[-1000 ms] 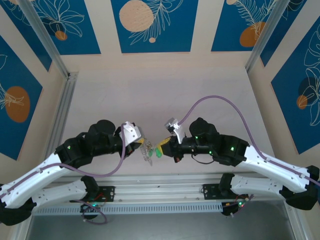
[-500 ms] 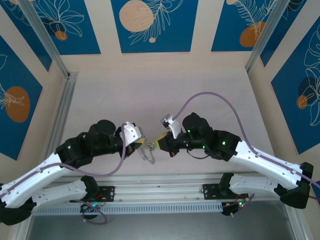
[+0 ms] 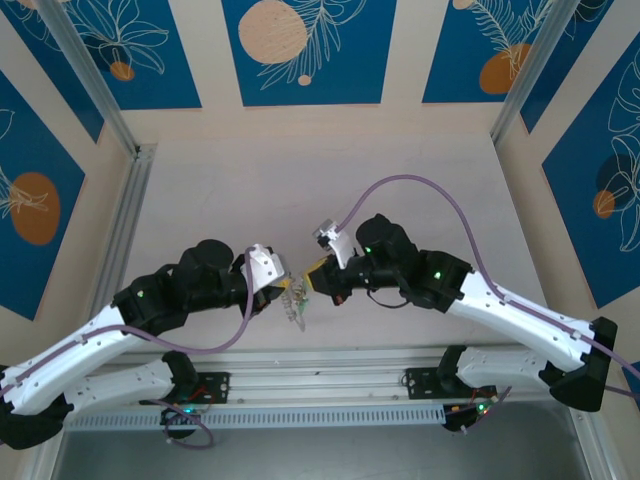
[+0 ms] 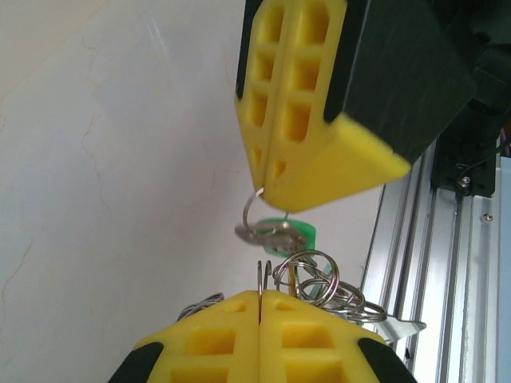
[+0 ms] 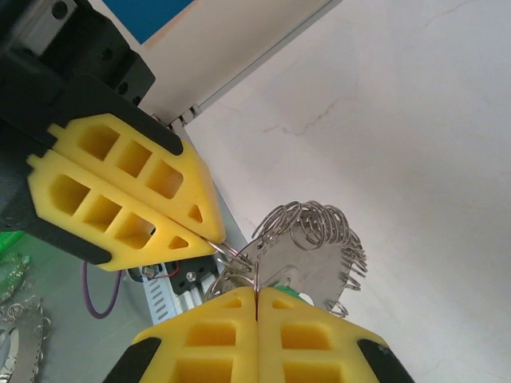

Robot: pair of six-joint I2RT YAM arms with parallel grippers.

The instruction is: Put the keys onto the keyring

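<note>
Tightly, left end effector [image 4: 259, 297] pinches wire keyring [image 5: 311, 226]; right end effector [image 4: 264, 190], green-tagged key [image 4: 281, 234].

Open table [image 3: 320, 190] beyond; L tool [image 3: 286, 291], R tool [image 3: 317, 285] tip-to-tip, keyring [image 3: 296, 309], keys [image 4: 281, 236] betw.; rail [image 3: 330, 385] nearside.

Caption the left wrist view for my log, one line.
Right claw holds a green-tagged key by its small ring, close to the left claw, shut on the keyring.

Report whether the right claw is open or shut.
Shut. The right claw has its yellow pads pressed together with no gap, pinching a thin wire ring that carries a green-tagged key.
</note>
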